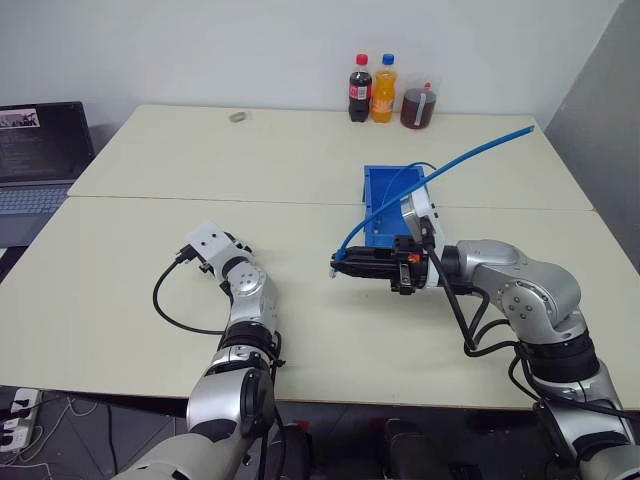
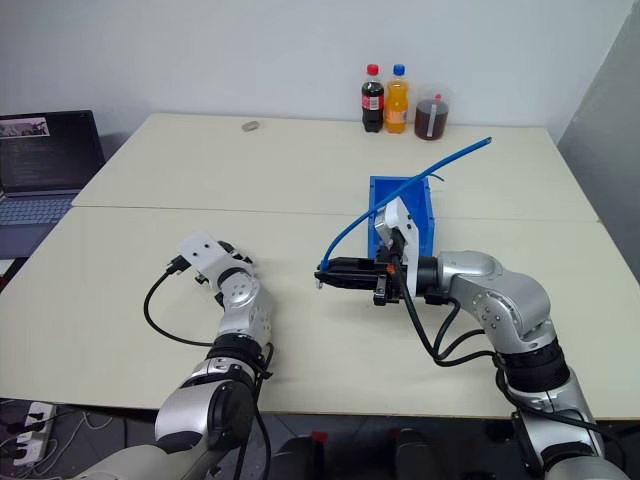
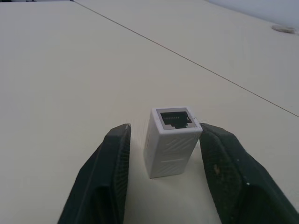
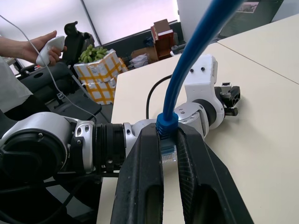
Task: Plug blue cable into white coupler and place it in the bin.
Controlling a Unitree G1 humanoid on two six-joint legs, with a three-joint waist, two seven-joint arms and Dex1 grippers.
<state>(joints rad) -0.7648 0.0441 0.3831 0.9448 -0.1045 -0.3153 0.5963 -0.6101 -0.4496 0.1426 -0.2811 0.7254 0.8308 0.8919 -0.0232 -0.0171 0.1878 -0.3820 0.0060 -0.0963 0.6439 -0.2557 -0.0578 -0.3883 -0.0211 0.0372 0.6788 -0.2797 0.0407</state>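
Note:
The white coupler [image 3: 170, 142] stands on end on the table, its dark socket facing up. My left gripper [image 3: 166, 131] is open around it: one finger [image 3: 219, 163] touches its side, and a small gap shows at the other finger. My right gripper [image 1: 336, 266] hovers level over the table's middle, pointing left. It is shut on the clear plug [image 4: 167, 155] of the blue cable [image 1: 470, 150]. The cable arches up and back to the right over the bin [image 2: 427, 215], which stands just behind that gripper.
Two soda bottles [image 1: 371, 88] and a jar of dark liquid [image 1: 418, 107] stand at the table's far edge. A small round object [image 1: 238, 117] lies at the back left. An open laptop [image 1: 40, 150] sits off the left side. A person's hand [image 4: 44, 44] holds a controller.

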